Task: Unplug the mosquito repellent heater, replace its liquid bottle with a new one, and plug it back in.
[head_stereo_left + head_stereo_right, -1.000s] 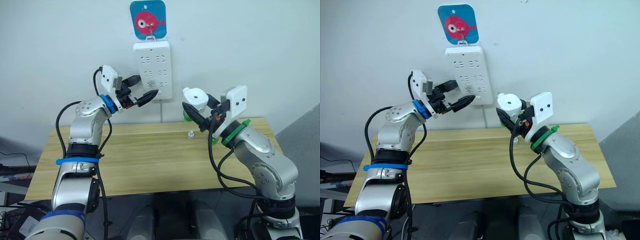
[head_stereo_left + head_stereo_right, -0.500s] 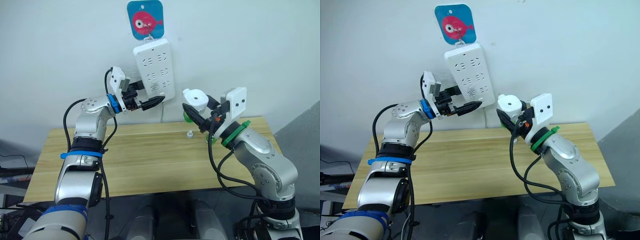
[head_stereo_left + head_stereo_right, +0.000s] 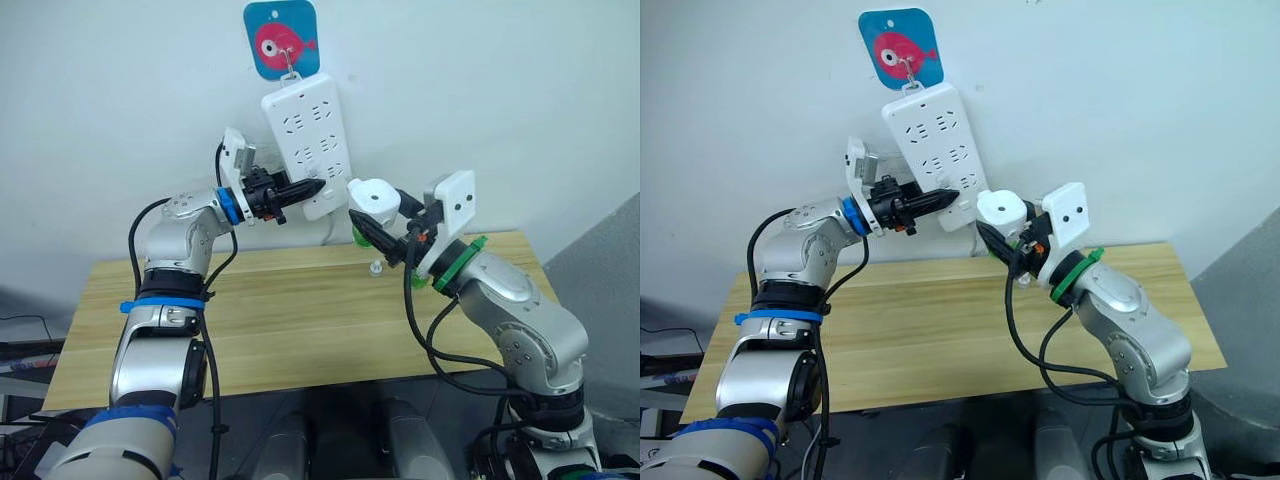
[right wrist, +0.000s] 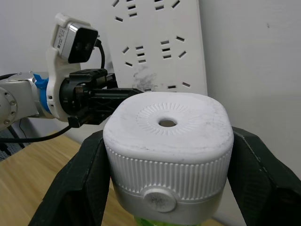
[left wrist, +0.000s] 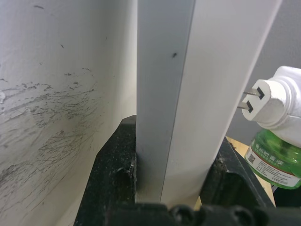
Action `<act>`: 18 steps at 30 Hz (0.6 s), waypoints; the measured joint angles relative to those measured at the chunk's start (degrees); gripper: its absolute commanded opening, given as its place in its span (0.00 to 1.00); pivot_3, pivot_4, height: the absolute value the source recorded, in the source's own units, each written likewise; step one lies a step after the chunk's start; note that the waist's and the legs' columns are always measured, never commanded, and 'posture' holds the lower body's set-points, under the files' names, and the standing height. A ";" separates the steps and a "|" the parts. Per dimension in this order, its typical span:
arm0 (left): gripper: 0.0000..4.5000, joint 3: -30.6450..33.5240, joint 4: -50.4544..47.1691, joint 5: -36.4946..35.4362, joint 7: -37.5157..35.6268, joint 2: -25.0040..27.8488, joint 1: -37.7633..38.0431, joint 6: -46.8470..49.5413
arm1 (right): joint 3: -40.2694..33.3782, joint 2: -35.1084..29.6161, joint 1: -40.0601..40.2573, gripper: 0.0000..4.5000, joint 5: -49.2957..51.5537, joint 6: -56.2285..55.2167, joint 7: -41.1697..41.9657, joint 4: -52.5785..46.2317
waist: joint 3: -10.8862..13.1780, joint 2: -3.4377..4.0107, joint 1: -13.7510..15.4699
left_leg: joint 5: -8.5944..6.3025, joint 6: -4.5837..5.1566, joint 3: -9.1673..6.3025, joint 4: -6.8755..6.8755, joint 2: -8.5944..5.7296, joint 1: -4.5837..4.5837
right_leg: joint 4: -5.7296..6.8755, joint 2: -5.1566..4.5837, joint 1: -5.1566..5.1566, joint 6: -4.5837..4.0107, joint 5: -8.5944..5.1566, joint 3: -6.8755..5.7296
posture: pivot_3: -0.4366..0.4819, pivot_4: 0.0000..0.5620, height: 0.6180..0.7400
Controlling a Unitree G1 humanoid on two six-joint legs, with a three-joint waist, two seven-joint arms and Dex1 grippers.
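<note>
In the left eye view the left gripper (image 3: 300,189) reaches up to the tilted white power strip (image 3: 308,140) hanging on the wall under a blue fish-printed hook plate (image 3: 280,38), its black fingers closed on the strip's lower edge. To its right the right gripper (image 3: 372,228) holds the mosquito repellent heater (image 3: 372,197) up in the air just beside the strip's lower corner, fingers clamped on either side of the white body, with the green liquid bottle (image 3: 362,238) hanging beneath it. A small white cap-like piece (image 3: 378,267) stands on the wooden table (image 3: 300,310) below the right fingers. The right eye view gives the same arrangement, the heater's round face close to the tips of the left fingers. In the left wrist view the strip's edge stands upright between the two black fingers (image 5: 113,183), which press on it from both sides; beyond the far finger the heater's round plug face with its two metal prongs (image 5: 248,98) points toward the strip, apart from it, the green bottle below. In the right wrist view the heater sits squarely between the two fingers (image 4: 80,179), gripped on both flanks, its vented top with a centre hole facing the camera; past it lie the strip's sockets and the left gripper holding the strip's edge.
</note>
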 measured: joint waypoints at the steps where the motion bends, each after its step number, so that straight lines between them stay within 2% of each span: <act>1: 0.30 0.01 -0.02 0.00 0.00 0.00 0.00 0.12 | 0.34 0.23 -0.53 0.68 -0.04 0.02 0.03 0.55 | 0.00 0.00 0.00 | 0.00 0.00 0.00 0.00 0.00 0.00 | 0.00 0.00 0.00 0.00 0.00 0.00 | 0.25 0.40 1.00; 18: 0.30 0.12 -0.32 0.17 -0.02 0.05 -0.06 0.95 | 2.55 2.92 -6.35 0.68 -4.56 -0.88 -0.30 8.58 | 0.00 0.00 0.00 | 0.00 0.00 0.00 -0.01 -0.01 0.00 | 0.00 -0.01 -0.01 0.00 0.00 0.00 | 0.26 0.41 1.00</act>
